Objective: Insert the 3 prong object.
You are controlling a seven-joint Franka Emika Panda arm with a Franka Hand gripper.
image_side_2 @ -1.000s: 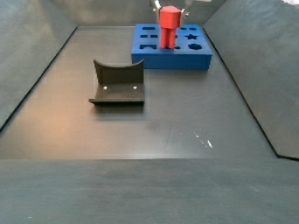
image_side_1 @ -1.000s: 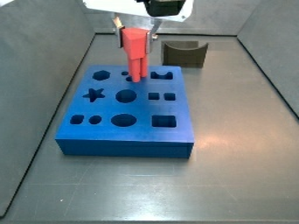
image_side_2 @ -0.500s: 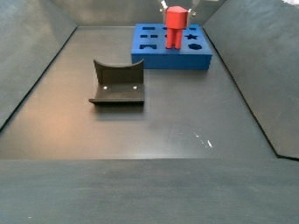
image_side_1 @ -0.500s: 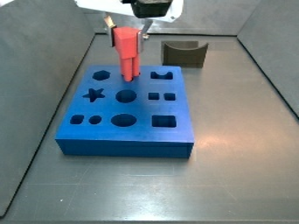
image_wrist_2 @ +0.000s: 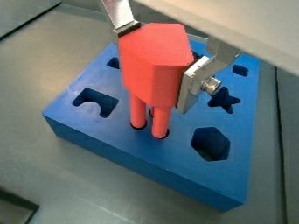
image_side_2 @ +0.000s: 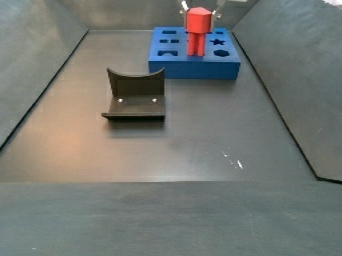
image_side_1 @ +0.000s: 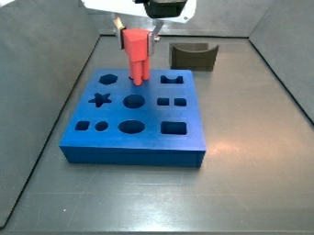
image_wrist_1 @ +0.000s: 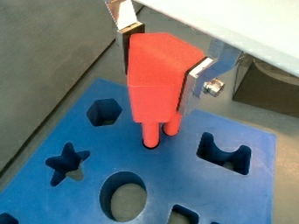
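While the 3 prong object (image_wrist_1: 158, 74) was held upright between the silver fingers (image_wrist_1: 201, 72) of the pincer (image_wrist_2: 158, 39), its thin prongs were seen, in both wrist views, reaching down to the top face of the blue board (image_wrist_2: 111, 131), at the group of three small holes in the far row. Whether the prong tips had entered those holes or only touched their rims could not be told; most of the prong length stood clear above the board, so the insertion was judged begun at best and far from seated. The pincer was closed on the red body of the piece, above the far middle of the board in a side view (image_side_1: 138, 50). What remained, by that reading, was the lowering of the piece until its body met the board, and then its release. Round, star, hexagon and arch holes lay unfilled around it. A dark grey curved block (image_side_1: 194, 56) was left on the table (image_side_1: 245, 156) beyond the board's far right corner, apart from it.
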